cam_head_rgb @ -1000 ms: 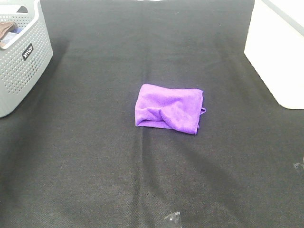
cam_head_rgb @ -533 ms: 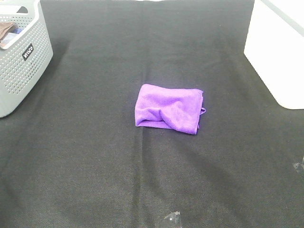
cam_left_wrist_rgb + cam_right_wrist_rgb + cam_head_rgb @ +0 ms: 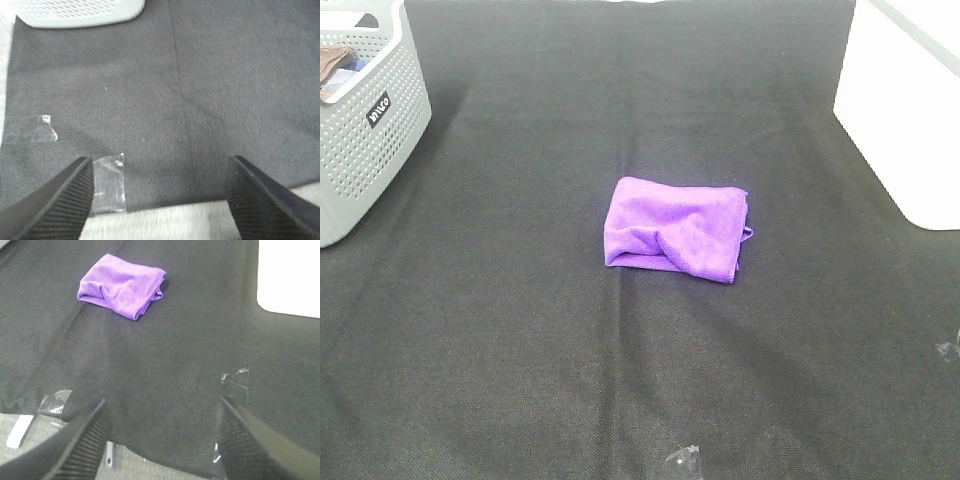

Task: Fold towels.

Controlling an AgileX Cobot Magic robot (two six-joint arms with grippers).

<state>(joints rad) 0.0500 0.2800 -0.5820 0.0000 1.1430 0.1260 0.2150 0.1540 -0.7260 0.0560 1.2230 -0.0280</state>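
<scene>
You are looking at one purple towel (image 3: 677, 228), and it is lying folded into a small, roughly rectangular bundle near the middle of the black-covered counter (image 3: 620, 380). It is resting flat and soft-looking (the fabric reads as fuzzy microfibre), with a rumpled diagonal crease bulging across its top layer. A bit of hem is sticking out at one side edge. In the right wrist view the towel (image 3: 121, 285) is showing stacked layers along one open end. Nothing is touching it.

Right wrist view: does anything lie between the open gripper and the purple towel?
No object. In the right wrist view only bare black mat runs from the right gripper to the folded purple towel; clear tape sits off to the side.
</scene>
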